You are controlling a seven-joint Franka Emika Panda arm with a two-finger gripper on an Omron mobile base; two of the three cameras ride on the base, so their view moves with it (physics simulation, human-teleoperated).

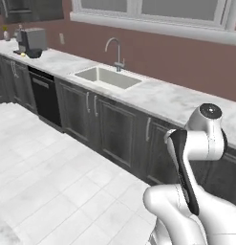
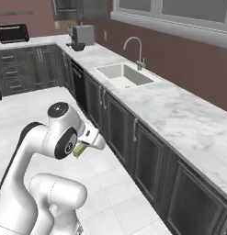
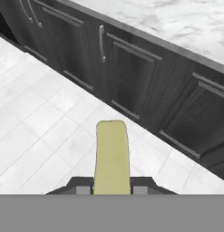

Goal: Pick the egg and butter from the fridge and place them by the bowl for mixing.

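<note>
Tool [image 3: 112,190] clamped on the butter [image 3: 112,156], carried over the floor for transit. Bowl [image 1: 34,53] far off on the counter by the coffee machine [image 1: 32,38]; yellow speck beside it is probably the egg [image 1: 23,54].

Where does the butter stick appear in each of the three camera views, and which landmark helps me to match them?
Left base view: I cannot find the butter here.
Right base view: the butter pokes out beside the white hand, lower left of centre.
Hand view: it stands bottom centre, clamped in the gripper.
Shared landmark: the marble counter above dark cabinet doors, seen in all three; the sink matches both base views.
</note>
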